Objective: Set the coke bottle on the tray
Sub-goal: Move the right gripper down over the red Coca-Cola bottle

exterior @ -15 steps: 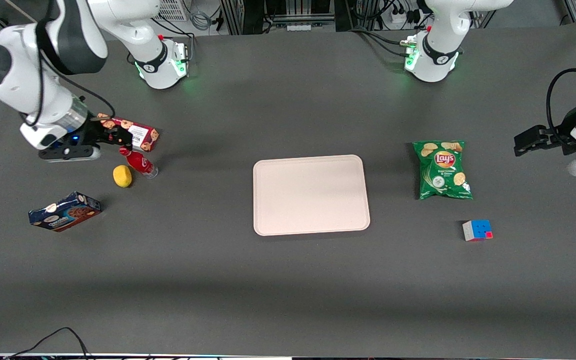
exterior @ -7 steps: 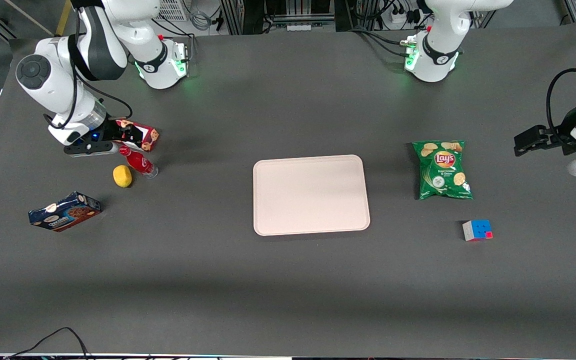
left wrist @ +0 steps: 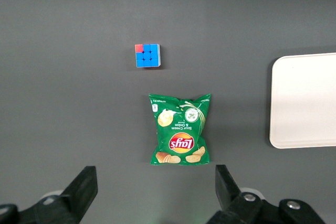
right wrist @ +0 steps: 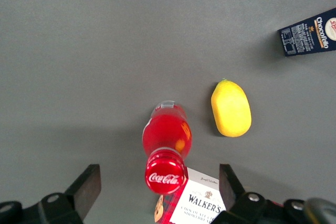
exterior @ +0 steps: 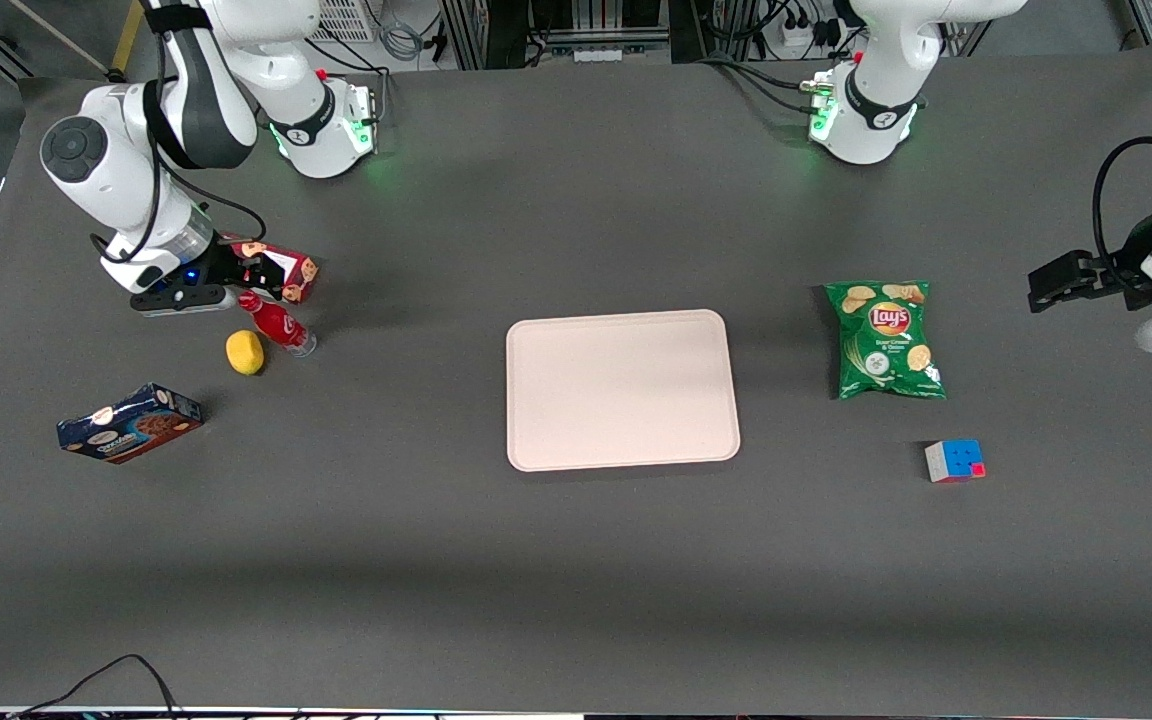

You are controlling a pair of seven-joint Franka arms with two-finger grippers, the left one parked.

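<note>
Two spread fingers of the gripper (right wrist: 157,187) straddled the cap of the upright coke bottle (exterior: 276,324), standing beside the lemon (exterior: 245,352), well apart from the tray (exterior: 622,388). Approach done; next likely descending and closing.

We are counting one coke bottle (exterior: 276,323), one tray (exterior: 622,388), one lemon (exterior: 245,352), two cookie boxes (exterior: 279,266) (exterior: 128,423), one chip bag (exterior: 884,339), one puzzle cube (exterior: 954,460), and one gripper (exterior: 248,277) above the bottle.
</note>
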